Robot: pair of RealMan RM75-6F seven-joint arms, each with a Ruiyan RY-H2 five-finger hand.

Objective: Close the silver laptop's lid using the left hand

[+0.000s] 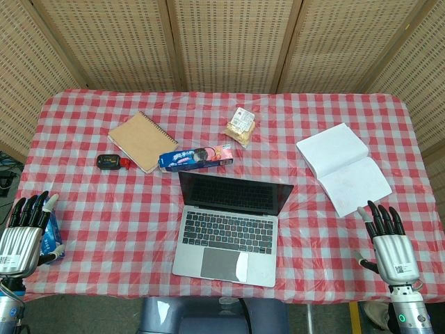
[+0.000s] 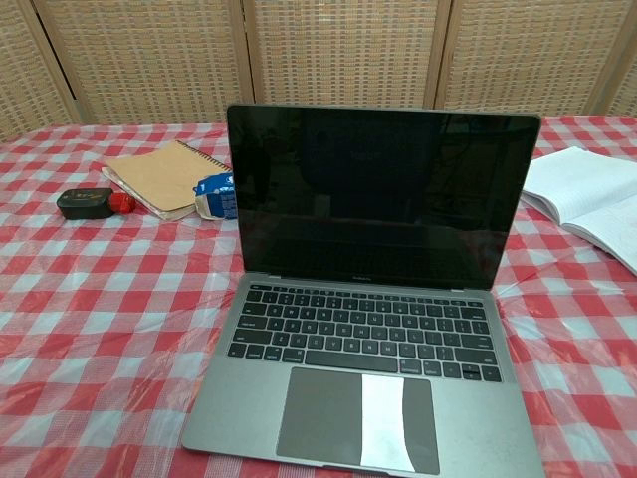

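Note:
The silver laptop (image 1: 229, 233) (image 2: 368, 309) stands open near the table's front edge, its dark screen upright and facing me. My left hand (image 1: 24, 233) hovers at the front left corner of the table, far from the laptop, fingers apart and holding nothing. At the front right, my right hand (image 1: 388, 243) also has its fingers spread and is empty. Neither hand shows in the chest view.
Behind the laptop lie a blue biscuit pack (image 1: 195, 158), a brown spiral notebook (image 1: 142, 140), a black and red device (image 1: 111, 162) and a snack bag (image 1: 240, 126). An open white book (image 1: 343, 168) sits at the right. A blue packet (image 1: 53, 239) lies beside my left hand.

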